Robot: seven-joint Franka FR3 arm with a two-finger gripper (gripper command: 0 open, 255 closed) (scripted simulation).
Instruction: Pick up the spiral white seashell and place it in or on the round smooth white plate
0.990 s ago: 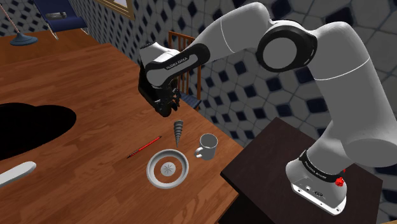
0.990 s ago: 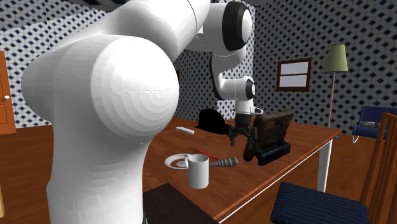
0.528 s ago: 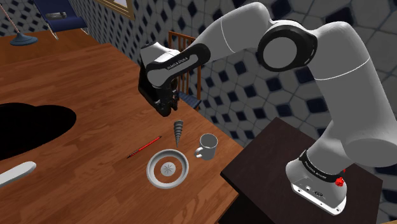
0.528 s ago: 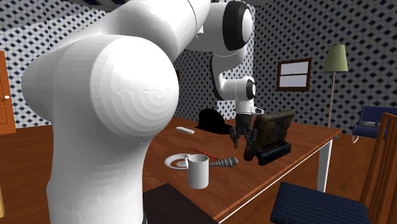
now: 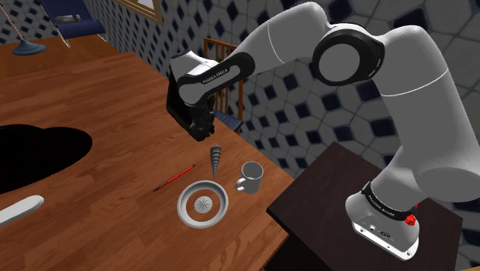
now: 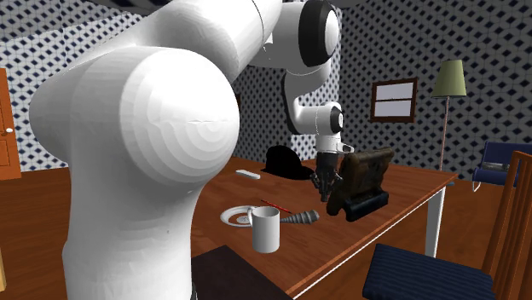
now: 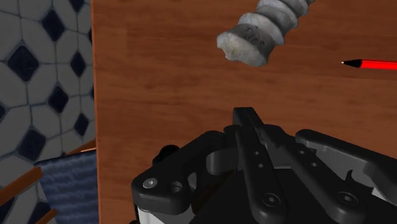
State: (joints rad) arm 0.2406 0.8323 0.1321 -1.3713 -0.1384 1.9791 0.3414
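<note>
Nothing done yet: my hand [image 5: 204, 134], closed empty, hovers near the grey spiral seashell [image 5: 215, 158] lying on the tabletop [image 5: 92, 208]; plate [image 5: 185, 206] empty.

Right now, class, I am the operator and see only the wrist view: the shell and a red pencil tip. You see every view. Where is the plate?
Observer: The plate lies on the table just below the shell in the shoulder view, close to it.
Operator: Anything beside the plate?
Observer: A mug stands to its right in the shoulder view, apart from it.
Operator: Is the gripper down at the shell?
Observer: No. The gripper hangs above the table, short of the shell and not touching it.
</note>
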